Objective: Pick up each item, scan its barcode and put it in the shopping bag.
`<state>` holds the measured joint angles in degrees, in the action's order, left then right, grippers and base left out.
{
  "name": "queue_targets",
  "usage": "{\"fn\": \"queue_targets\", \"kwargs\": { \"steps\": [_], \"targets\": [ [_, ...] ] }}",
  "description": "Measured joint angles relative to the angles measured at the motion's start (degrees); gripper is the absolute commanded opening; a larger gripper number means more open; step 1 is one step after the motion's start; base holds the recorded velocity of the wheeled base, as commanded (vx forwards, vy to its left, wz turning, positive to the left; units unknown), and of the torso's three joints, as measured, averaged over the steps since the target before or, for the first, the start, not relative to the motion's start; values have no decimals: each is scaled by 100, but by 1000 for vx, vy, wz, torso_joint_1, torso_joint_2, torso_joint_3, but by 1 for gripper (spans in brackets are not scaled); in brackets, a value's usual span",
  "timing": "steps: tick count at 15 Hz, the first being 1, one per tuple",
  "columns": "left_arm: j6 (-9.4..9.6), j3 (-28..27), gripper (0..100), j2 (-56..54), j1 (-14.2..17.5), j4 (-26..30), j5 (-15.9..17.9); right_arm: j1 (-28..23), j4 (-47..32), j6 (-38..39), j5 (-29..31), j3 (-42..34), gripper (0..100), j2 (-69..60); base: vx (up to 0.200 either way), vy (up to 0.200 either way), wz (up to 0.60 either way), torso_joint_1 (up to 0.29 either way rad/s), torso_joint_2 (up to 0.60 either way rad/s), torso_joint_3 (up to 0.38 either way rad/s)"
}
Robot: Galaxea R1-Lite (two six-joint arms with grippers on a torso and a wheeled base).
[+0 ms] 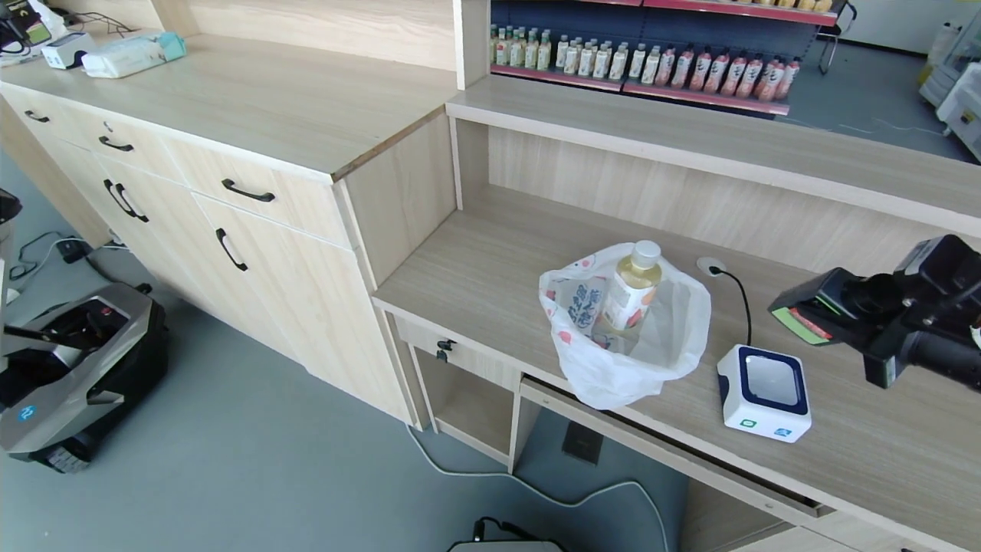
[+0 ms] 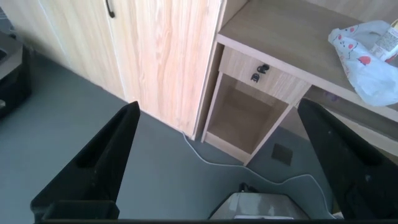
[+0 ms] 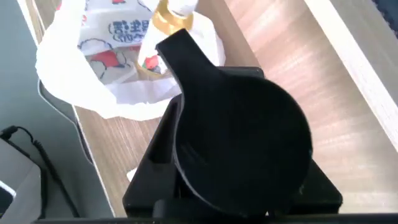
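A white plastic shopping bag (image 1: 613, 360) stands open on the lower counter, seen also as the bag (image 3: 93, 74) in the right wrist view. Upright inside it is a bottle of yellow drink (image 1: 632, 291) with a white cap. To the bag's right lies the white barcode scanner (image 1: 764, 391). My right gripper (image 1: 851, 307) hovers above the counter just right of the scanner, shut on a flat, round black thing (image 1: 812, 310) with a handle. My left gripper (image 2: 219, 106) hangs open over the grey floor, left of the counter, holding nothing.
A black cable (image 1: 739, 295) runs from a counter grommet to the scanner. A raised shelf (image 1: 690, 138) backs the counter, and a taller cabinet (image 1: 253, 115) stands to its left. A drawer (image 1: 667, 452) below the counter edge is slightly pulled out.
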<state>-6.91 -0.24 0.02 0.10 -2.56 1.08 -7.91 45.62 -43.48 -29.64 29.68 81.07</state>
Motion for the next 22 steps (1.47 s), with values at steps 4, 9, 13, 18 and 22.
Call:
{"fn": "queue_targets", "kwargs": {
  "steps": [4, 9, 13, 18, 22],
  "targets": [
    [0, 0, 100, 0, 0, 2, -2, 517, 647, -9, -2, 82, 0, 741, 0, 0, 0, 0, 0, 0],
    [-1, 0, 100, 0, -5, 2, 2, 668, 635, 55, 20, 208, 0, 2055, 0, 0, 0, 0, 0, 0],
    [-1, 4, 100, 0, -2, 2, -2, 789, 705, 62, 13, 452, 0, 2847, 0, 0, 0, 0, 0, 0],
    [-1, 0, 100, 0, -2, 5, 0, 907, 789, 123, 16, 568, 0, 3304, 0, 0, 0, 0, 0, 0],
    [-1, 0, 100, 0, -2, 2, 0, 914, 850, 1089, 13, 805, 0, 3541, 0, 0, 0, 0, 0, 0]
  ]
}}
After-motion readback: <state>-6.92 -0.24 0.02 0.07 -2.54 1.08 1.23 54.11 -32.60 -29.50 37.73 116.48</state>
